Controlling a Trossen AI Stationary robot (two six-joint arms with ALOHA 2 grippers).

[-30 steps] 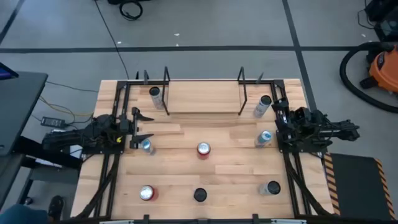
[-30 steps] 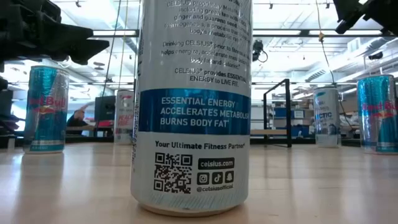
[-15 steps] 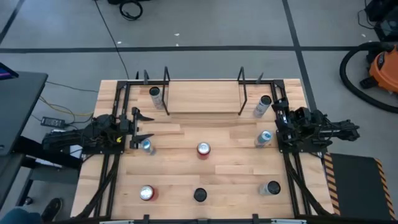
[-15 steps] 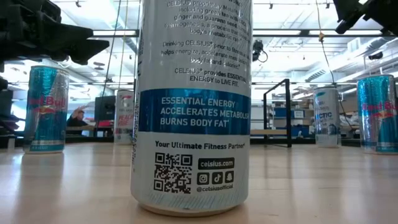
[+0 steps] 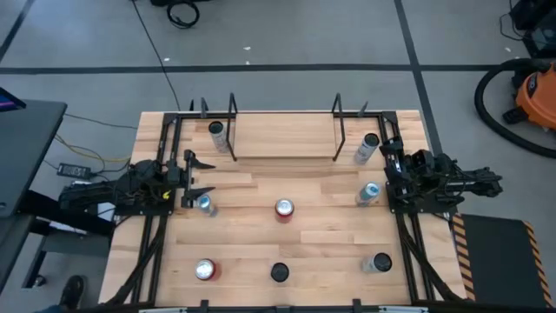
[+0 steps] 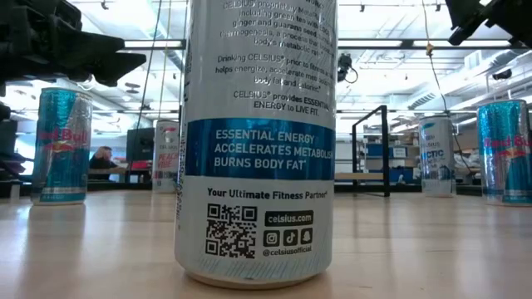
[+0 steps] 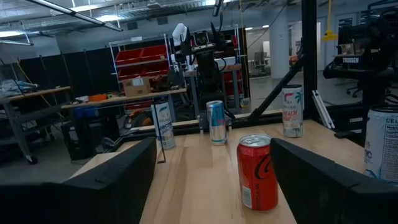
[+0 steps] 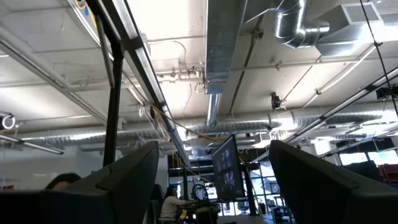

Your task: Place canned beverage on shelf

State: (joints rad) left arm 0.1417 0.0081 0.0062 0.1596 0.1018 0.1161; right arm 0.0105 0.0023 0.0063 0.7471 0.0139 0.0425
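Observation:
The shelf [image 5: 285, 137], a light-wood plank with black upright rods, stands at the table's far middle and carries no can. Several cans stand upright on the table. A blue can [image 5: 205, 203] stands just near of my left gripper [image 5: 200, 176], which is open, level and points toward the table's right. In the left wrist view [image 7: 211, 152] a red can [image 7: 258, 171] shows ahead between the fingers, farther off. My right gripper [image 5: 388, 167] is open at the table's right side and tipped upward; its wrist view [image 8: 211, 155] shows mostly the ceiling.
A silver can [image 5: 216, 132] stands left of the shelf and another [image 5: 368, 146] right of it. A red can [image 5: 284, 209] stands mid-table and a blue one [image 5: 369, 193] by the right arm. Near the front edge stand a red can [image 5: 205, 269], a white Celsius can [image 6: 253, 141] and a grey can [image 5: 379, 263].

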